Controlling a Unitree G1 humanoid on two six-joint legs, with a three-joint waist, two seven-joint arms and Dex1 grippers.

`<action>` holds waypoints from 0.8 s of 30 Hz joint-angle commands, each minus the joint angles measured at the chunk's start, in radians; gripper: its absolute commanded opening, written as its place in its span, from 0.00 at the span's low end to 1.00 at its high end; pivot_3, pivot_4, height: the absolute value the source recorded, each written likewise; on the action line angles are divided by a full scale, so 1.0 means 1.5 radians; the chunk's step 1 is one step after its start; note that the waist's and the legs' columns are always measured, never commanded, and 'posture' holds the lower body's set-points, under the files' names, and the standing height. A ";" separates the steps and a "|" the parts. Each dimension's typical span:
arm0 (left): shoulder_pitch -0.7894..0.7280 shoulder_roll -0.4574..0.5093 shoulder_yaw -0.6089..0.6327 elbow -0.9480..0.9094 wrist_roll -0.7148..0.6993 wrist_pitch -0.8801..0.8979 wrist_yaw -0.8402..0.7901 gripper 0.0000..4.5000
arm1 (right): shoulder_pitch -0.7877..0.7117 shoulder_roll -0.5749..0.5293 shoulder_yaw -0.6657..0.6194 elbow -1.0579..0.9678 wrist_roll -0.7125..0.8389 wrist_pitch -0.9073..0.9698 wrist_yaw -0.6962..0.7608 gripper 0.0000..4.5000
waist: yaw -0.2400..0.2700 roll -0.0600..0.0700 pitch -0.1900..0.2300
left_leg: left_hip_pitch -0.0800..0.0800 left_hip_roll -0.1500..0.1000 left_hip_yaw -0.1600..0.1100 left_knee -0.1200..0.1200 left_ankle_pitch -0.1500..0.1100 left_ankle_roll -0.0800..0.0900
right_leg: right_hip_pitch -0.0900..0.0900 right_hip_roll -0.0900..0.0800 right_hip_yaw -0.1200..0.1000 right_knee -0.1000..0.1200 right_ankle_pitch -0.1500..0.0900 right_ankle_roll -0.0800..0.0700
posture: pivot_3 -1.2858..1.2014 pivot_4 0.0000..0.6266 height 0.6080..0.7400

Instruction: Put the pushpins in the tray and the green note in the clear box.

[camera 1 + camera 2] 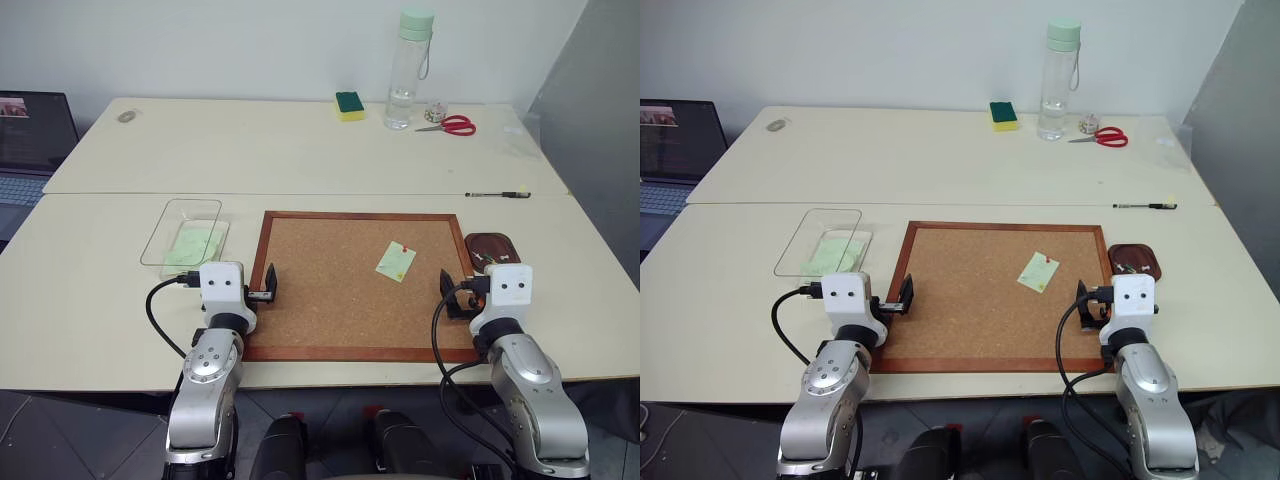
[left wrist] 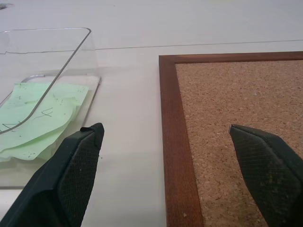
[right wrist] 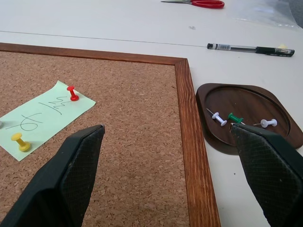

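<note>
Thin green note [image 3: 45, 117] pinned on grainy cork board [image 3: 132, 156] beside smooth rounded tray [image 3: 248, 118].

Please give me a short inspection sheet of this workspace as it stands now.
Surface: two pale tables pushed together.
Job's things: green note pinned on cork board by red pushpin and yellow pushpin; tray holds pins; clear box holds green papers.
Clutter: sponge, bottle, scissors, pen.
Grippers: left gripper and right gripper open, empty.
Cables: black, at both wrists.
Surroundings: laptop, white wall.
</note>
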 commanded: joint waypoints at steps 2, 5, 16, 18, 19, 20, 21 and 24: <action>-0.002 -0.004 0.004 -0.031 -0.005 -0.007 0.000 0.99 | -0.003 0.001 -0.011 -0.023 0.001 -0.013 -0.005 1.00 | 0.000 0.000 0.000 | 0.000 0.000 0.000 0.000 0.000 0.000 | 0.000 0.000 0.000 0.000 0.000 0.000 | 0.52 0.24 1.00; -0.003 -0.005 0.005 -0.030 -0.006 -0.009 0.002 0.99 | -0.004 0.001 -0.010 -0.022 0.000 -0.014 -0.006 1.00 | 0.000 0.000 0.000 | 0.000 0.000 0.000 0.000 0.000 0.000 | 0.000 0.000 0.000 0.000 0.000 0.000 | 0.52 0.24 1.00; -0.004 -0.003 0.004 -0.031 -0.012 -0.008 -0.006 0.99 | -0.004 0.001 -0.009 -0.019 0.000 -0.016 -0.006 1.00 | 0.000 0.000 0.000 | 0.000 0.000 0.000 0.000 0.000 0.000 | 0.000 0.000 0.000 0.000 0.000 0.000 | 0.52 0.24 1.00; -0.005 -0.002 0.004 -0.031 -0.014 -0.008 -0.008 0.99 | -0.005 0.000 -0.009 -0.018 0.000 -0.016 -0.005 1.00 | 0.000 0.000 0.000 | 0.000 0.000 0.000 0.000 0.000 0.000 | 0.000 0.000 0.000 0.000 0.000 0.000 | 0.52 0.24 1.00; -0.005 -0.002 0.003 -0.031 -0.017 -0.008 -0.011 0.99 | -0.005 0.000 -0.009 -0.018 0.001 -0.017 -0.005 1.00 | 0.000 0.000 0.000 | 0.000 0.000 0.000 0.000 0.000 0.000 | 0.000 0.000 0.000 0.000 0.000 0.000 | 0.52 0.24 1.00; -0.005 -0.001 0.003 -0.032 -0.020 -0.008 -0.014 0.99 | -0.005 0.000 -0.009 -0.018 0.001 -0.017 -0.004 1.00 | 0.000 0.000 0.000 | 0.000 0.000 0.000 0.000 0.000 0.000 | 0.000 0.000 0.000 0.000 0.000 0.000 | 0.52 0.24 1.00; -0.005 0.000 0.003 -0.033 -0.023 -0.007 -0.016 0.99 | -0.005 -0.001 -0.008 -0.019 0.001 -0.017 -0.004 1.00 | 0.000 0.000 0.000 | 0.000 0.000 0.000 0.000 0.000 0.000 | 0.000 0.000 0.000 0.000 0.000 0.000 | 0.52 0.24 1.00; -0.006 0.008 0.001 -0.032 -0.034 -0.007 -0.037 0.99 | -0.005 -0.004 -0.006 -0.018 0.002 -0.018 0.002 1.00 | 0.000 0.000 0.000 | 0.000 0.000 0.000 0.000 0.000 0.000 | 0.000 0.000 0.000 0.000 0.000 0.000 | 0.52 0.24 1.00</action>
